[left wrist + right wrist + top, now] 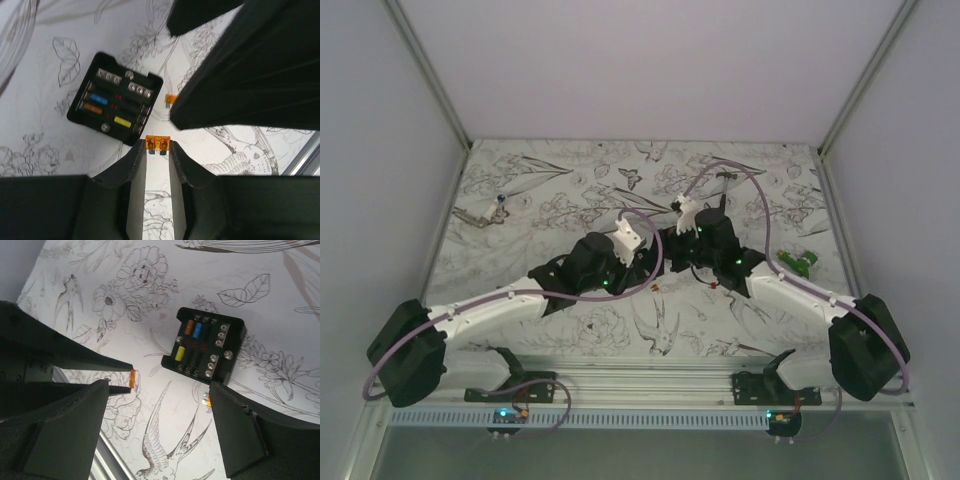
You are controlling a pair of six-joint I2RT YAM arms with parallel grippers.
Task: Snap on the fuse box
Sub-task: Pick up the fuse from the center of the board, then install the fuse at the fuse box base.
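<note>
The fuse box [115,100] is a black open box lying flat on the patterned table, with blue, orange and yellow fuses in its slots. It also shows in the right wrist view [205,345]. My left gripper [157,150] is shut on a small orange fuse [157,144], held just near of the box's corner. The same fuse [132,378] shows in the right wrist view. My right gripper [160,385] is open and empty, hovering beside the box. A loose orange fuse [206,400] lies by its right finger [240,430]. In the top view the arms hide the box.
A green object [800,262] lies at the right of the table. A small dark hammer-like tool [485,213] lies at the far left. The right arm's dark body [250,65] hangs close over the box. The metal rail [640,385] runs along the near edge.
</note>
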